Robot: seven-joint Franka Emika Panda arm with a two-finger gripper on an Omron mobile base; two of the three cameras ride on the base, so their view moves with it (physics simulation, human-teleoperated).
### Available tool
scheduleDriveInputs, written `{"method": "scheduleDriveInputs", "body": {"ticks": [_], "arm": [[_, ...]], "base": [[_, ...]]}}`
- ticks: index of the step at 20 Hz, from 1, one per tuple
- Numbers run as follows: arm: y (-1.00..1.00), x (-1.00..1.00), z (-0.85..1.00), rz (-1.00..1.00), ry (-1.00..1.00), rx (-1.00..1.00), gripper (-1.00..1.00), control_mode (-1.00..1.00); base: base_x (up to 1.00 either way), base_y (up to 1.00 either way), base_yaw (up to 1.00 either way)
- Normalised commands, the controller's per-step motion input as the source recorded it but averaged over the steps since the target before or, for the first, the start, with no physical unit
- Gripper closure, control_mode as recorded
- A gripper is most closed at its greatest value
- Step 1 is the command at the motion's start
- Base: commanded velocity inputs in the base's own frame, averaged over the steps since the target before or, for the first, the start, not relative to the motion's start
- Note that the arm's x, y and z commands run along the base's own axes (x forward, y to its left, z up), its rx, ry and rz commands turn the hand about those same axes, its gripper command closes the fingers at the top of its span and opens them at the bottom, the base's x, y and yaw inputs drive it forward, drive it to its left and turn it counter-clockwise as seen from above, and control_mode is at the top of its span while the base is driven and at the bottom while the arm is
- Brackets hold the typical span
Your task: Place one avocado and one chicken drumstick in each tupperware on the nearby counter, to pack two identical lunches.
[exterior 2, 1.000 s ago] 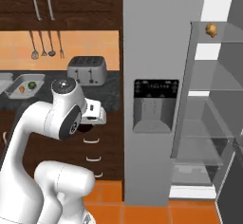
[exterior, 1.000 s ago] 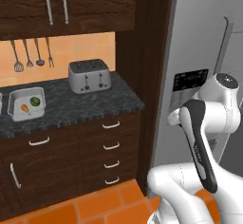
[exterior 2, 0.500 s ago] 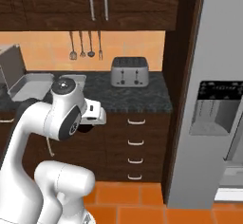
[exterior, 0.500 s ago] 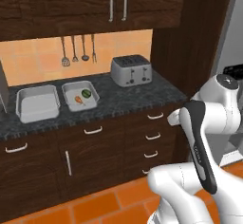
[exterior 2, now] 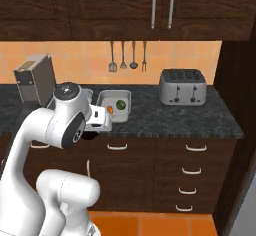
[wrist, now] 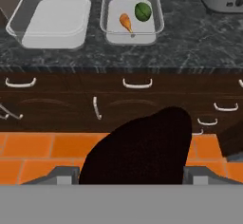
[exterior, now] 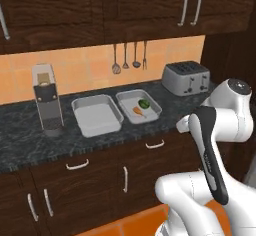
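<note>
hand view: avocado point(wrist: 143, 11) beside drumstick point(wrist: 125, 22) in tupperware point(wrist: 159, 16).

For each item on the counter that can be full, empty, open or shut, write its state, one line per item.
Left tupperware: open, empty.
Right tupperware: open, holds one avocado and one chicken drumstick.
Toaster: slots empty.
Upper cabinets: doors shut.
Drawers: shut.

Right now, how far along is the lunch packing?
Done: the right tupperware holds an avocado and a chicken drumstick. In hand: the gripper appears closed on a dark rounded thing, too close to identify, out in front of the counter. Left: the left tupperware is empty and needs both items.
</note>
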Motion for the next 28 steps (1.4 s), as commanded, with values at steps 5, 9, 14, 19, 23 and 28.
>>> {"method": "scheduleDriveInputs", "body": {"ticks": [5, 9, 14, 19, 23, 28], "arm": [[0.00, 0.00, 0.00, 0.00, 0.00, 0.00, 1.00, 1.00], [0.00, 0.00, 0.00, 0.00, 0.00, 0.00, 1.00, 1.00], [0.25, 0.44, -0.21, 0.02, 0.05, 0.00, 1.00, -1.00], [0.59, 0.92, -0.51, 0.02, 0.06, 0.00, 1.00, -1.00], [0.17, 1.00, -0.28, 0.00, 0.19, 0.00, 1.00, -1.00], [0.00, 1.00, -0.07, 0.00, 0.23, 0.00, 1.00, -1.00]], "base": [[0.55, 0.90, 0.00], [0.63, 0.39, 0.00], [0.10, 0.03, 0.00], [0.00, 0.00, 0.00], [0.00, 0.00, 0.00], [0.00, 0.00, 0.00]]}}
